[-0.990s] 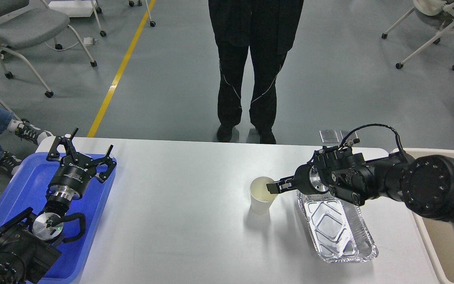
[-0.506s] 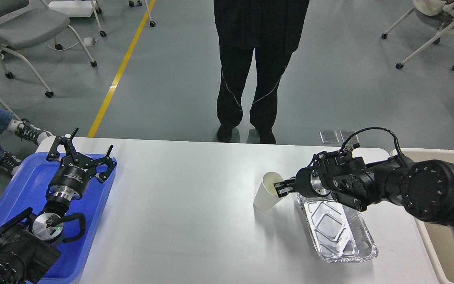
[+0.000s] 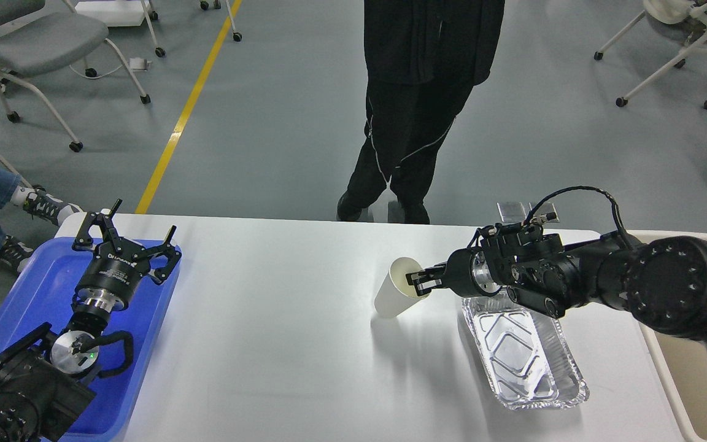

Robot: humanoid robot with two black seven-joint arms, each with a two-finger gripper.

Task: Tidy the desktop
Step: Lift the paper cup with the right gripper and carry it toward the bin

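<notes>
The desktop [image 3: 280,344] is a wide white tabletop with rounded corners. A white paper cup [image 3: 393,294] is held tilted above it, right of centre. My right gripper [image 3: 418,283] is shut on the cup's rim, one finger inside the mouth. An empty foil tray [image 3: 522,350] lies on the desktop just right of the cup, under my right wrist. My left gripper [image 3: 126,233] is open and empty above the blue plastic tray [image 3: 28,294] at the left edge.
A beige bin [image 3: 691,380] stands off the right end of the desktop. A person in black [image 3: 415,104] stands at the far edge. Wheeled chairs stand on the floor at back left and back right.
My right gripper has lifted the cup off the desktop, tilted it and carried it left. The person has shifted to the right. My left arm has not moved.
</notes>
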